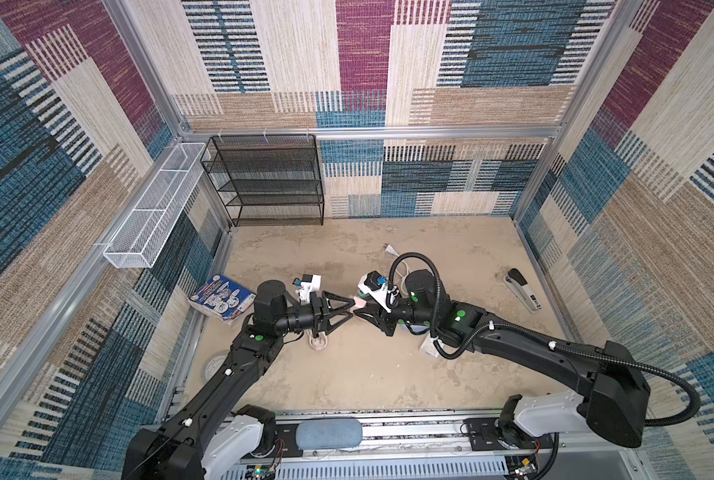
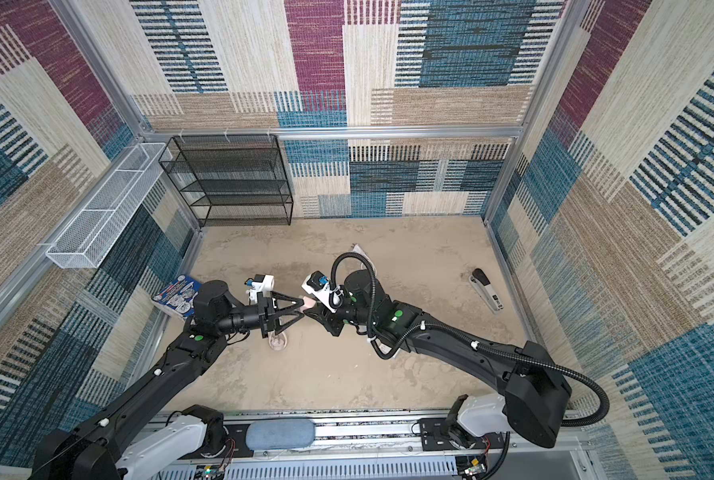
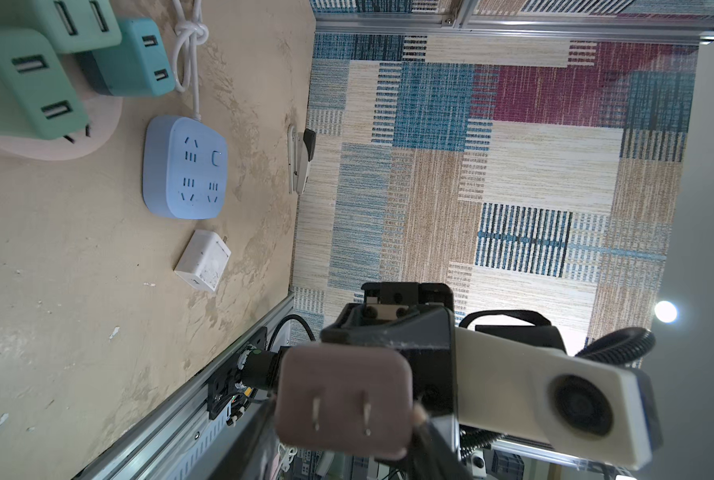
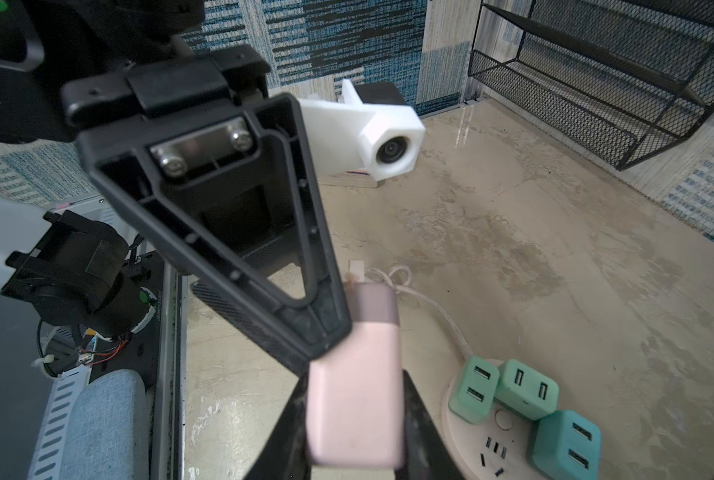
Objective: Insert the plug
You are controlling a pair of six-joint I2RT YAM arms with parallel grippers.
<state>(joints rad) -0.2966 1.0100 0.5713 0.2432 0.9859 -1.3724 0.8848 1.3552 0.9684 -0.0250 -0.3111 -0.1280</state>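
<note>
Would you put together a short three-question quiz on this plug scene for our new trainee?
1. True or false: the pink charger lies on the table.
2. How many green chargers sit in the round white socket block?
3. In both top views, which thing lies nearest the wall on the right? A book, B stapler, C wire basket.
Key: 1 false, the right hand holds it in the air; 2 three; 3 B.
</note>
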